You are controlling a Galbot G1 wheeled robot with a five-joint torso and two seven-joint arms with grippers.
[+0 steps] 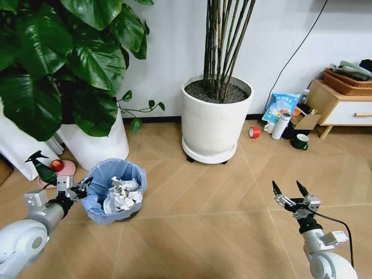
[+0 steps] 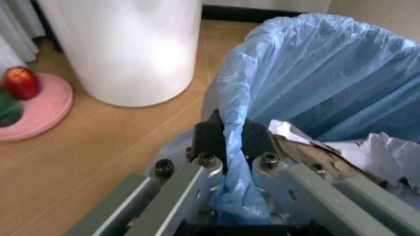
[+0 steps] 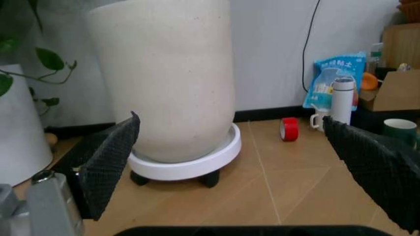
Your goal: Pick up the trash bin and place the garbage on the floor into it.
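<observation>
Here blue-lined trash bin point(image 1: 114, 190), apparently paper-filled, rim pinched by left tool point(image 2: 231, 140)

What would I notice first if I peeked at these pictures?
Probably the trash bin with its blue bag, full of crumpled white paper, on the floor at the robot's left. The left gripper pinches the bag's rim. Behind it stands a big white pot with tall stems, and the right gripper hangs open over bare floor.
</observation>
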